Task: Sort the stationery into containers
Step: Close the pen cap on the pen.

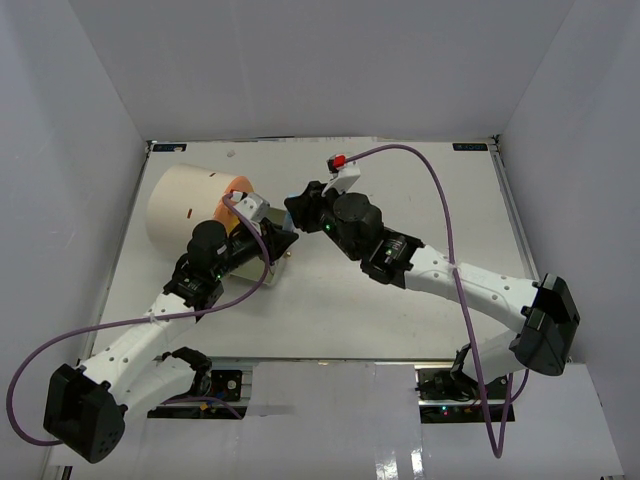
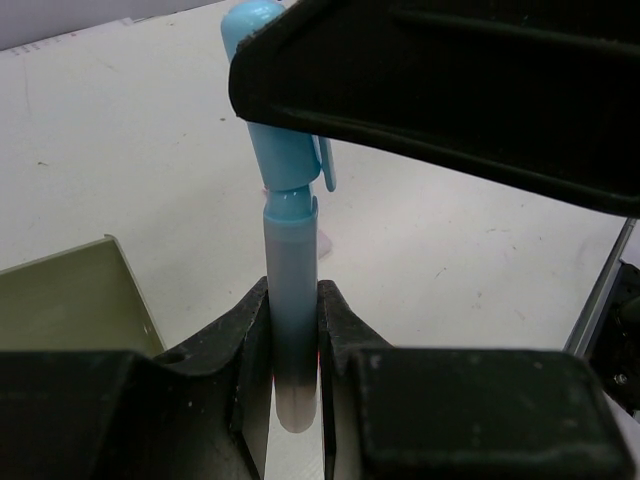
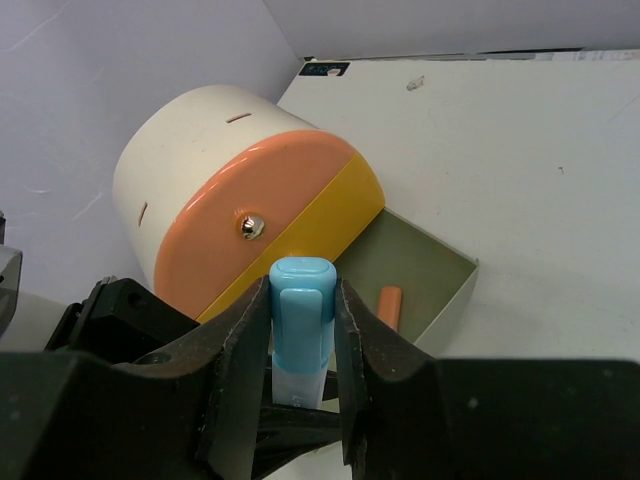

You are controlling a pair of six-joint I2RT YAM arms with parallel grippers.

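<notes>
Two grippers share one blue pen [image 2: 290,250]
Left gripper [image 2: 293,340] clamps its barrel, right gripper [image 3: 302,330] its cap; light, stiff, slippery, probably best held mid-barrel

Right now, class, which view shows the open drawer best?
Right wrist: the drawer lies open, an orange stick inside. Left wrist catches only one wall; from the top, the left arm mostly hides it.

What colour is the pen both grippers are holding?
Light blue; the pen shows best in the left wrist view.
</notes>
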